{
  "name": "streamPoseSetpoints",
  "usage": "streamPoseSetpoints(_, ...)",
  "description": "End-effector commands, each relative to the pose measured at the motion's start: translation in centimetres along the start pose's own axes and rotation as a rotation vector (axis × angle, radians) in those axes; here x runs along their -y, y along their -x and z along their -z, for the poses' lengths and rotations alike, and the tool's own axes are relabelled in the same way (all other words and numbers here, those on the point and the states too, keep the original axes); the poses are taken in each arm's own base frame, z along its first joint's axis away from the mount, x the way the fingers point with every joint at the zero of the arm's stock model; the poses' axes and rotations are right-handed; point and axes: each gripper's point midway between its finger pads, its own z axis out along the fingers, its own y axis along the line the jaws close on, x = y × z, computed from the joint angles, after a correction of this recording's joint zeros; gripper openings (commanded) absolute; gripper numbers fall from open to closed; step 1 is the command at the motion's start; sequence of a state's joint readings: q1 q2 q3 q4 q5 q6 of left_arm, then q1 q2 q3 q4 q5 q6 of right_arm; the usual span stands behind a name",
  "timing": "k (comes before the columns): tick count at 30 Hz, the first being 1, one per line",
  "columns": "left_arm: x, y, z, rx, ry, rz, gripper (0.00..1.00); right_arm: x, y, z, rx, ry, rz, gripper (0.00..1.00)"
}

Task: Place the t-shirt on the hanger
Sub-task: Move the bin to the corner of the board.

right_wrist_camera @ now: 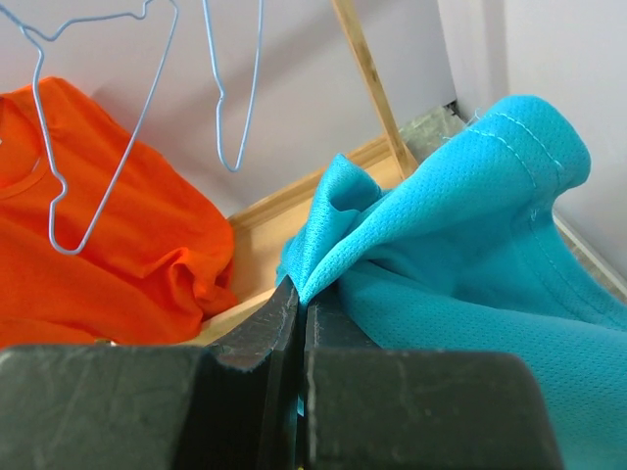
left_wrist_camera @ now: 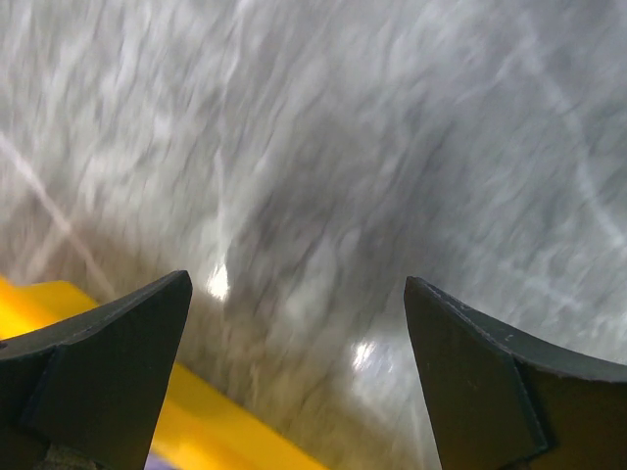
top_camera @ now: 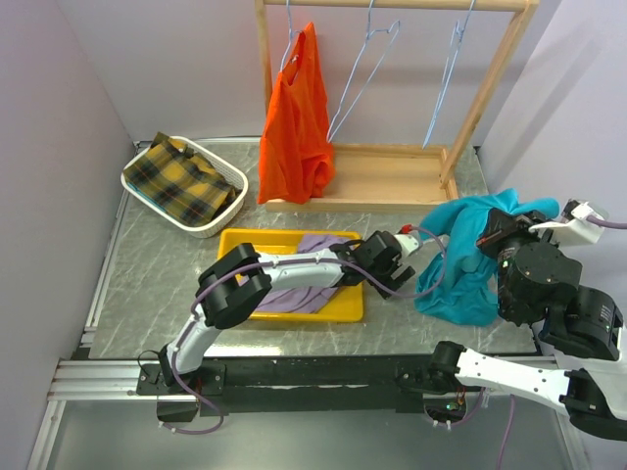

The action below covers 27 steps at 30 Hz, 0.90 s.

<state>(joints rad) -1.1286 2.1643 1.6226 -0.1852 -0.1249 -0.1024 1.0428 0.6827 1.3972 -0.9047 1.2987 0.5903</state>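
Grey marbled table (top_camera: 147, 294), smooth and glossy, bearing at its far edge a wooden rack (top_camera: 487, 93) of pale square rails with a flat base. The t-shirt (top_camera: 460, 284), a teal fine-mesh knit with a stitched hem, is bunched at the right side of the table just in front of the rack's right post, one fold lifted. An orange garment (top_camera: 294, 137), soft and creased, hangs at the rack's left. A yellow rectangular tray (top_camera: 240, 240) holds a crumpled lilac cloth (top_camera: 313, 292); a white woven basket (top_camera: 211, 230) holds plaid fabric. The hanger (top_camera: 364, 83), thin pale-blue wire, hangs bare at mid-rail, with a second bare hanger (top_camera: 443, 88) to its right. Right gripper (right_wrist_camera: 301, 294): dark fingers pressed together on a fold of the t-shirt. Left gripper (left_wrist_camera: 299, 294): fingers spread wide over the table beside the tray, holding nothing.
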Motion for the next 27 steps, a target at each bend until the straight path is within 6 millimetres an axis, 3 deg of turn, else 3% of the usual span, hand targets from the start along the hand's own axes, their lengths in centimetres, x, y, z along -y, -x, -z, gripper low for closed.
streamPoseSetpoints(1,-2.1,-1.3,2.6,-0.047,0.061,0.103,0.96,-0.8,0.2,-0.1,0.009,0.003,-0.051,0.00)
streamPoseSetpoints(9,-2.1,-3.3,5.1,-0.036,0.050,0.193,0.96,-1.2,-0.6,-0.2,-0.007,0.018,-0.050,0.00)
streamPoseSetpoints(21,-2.9,-10.1,9.7,-0.095,0.085,0.302,0.97,-2.1,-2.2,-0.4,-0.032,0.039,-0.037,0.00)
streamPoseSetpoints(26,-3.6,-11.9,11.1,-0.103,0.115,0.355,0.96,-2.7,-2.9,-0.5,-0.045,0.047,-0.023,0.00)
streamPoseSetpoints(27,-4.0,-13.1,11.4,-0.121,0.130,0.380,0.96,-2.8,-3.1,-0.5,-0.048,0.050,-0.023,0.00)
